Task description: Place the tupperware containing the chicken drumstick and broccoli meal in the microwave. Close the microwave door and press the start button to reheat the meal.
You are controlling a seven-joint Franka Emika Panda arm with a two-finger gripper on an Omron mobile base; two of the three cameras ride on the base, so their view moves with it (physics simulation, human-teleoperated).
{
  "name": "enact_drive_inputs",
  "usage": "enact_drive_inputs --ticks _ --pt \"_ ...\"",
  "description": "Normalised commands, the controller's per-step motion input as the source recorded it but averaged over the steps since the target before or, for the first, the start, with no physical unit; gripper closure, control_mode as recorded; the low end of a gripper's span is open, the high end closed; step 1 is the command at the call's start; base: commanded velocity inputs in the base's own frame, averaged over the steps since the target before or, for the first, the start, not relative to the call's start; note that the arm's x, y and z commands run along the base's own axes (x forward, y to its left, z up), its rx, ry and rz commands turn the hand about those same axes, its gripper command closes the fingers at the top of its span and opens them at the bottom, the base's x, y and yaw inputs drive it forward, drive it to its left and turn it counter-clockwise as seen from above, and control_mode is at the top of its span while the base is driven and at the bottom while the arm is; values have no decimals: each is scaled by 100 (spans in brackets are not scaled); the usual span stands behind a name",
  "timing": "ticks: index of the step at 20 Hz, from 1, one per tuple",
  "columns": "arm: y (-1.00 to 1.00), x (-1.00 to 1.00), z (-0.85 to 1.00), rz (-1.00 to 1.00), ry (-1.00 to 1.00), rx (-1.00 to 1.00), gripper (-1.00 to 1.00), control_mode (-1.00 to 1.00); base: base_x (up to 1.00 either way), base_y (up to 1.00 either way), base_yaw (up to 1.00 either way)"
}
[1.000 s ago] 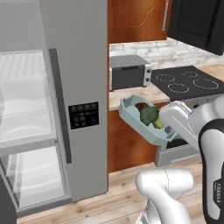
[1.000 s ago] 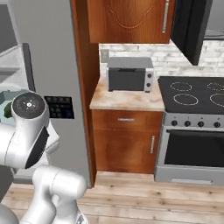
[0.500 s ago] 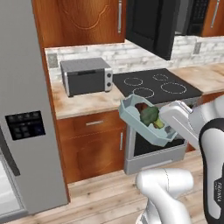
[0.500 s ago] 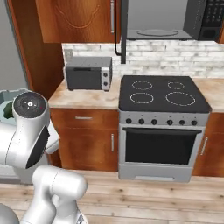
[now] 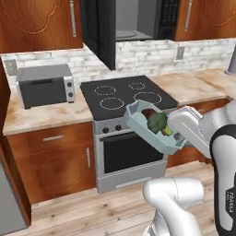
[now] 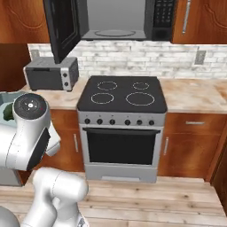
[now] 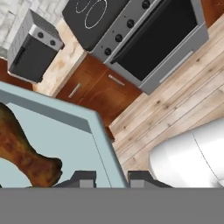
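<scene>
Pale blue-green tupperware (image 5: pixel 146 128); brown drumstick (image 7: pixel 22 151) (mottled); black microwave (image 6: pixel 119 20).

Pale blue tub (image 5: pixel 148 127), tilted, carries drumstick (image 7: pixel 24 151) and broccoli (image 5: pixel 157 122); black microwave (image 6: pixel 122 20) hangs with door (image 6: pixel 62 26) open.

The arm (image 5: pixel 216 152) is glossy white, built of rounded, bulbous links with dark grey bands at the joints. One link ends in a round cap (image 6: pixel 30 106), dark-ringed with a tiny white centre, at nine o'clock in the right base view.
</scene>
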Motion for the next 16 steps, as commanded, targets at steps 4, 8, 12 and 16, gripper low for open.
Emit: enact_drive_inputs --ticks 4,8,12,16 --pt "0 0 0 0 0 0 100 100 26 -100 -4" --pt "0 0 0 0 0 0 100 100 63 -82 -1" --pt "0 0 0 0 0 0 100 100 91 -54 7" --pt "0 0 0 0 0 0 100 100 96 -28 18"
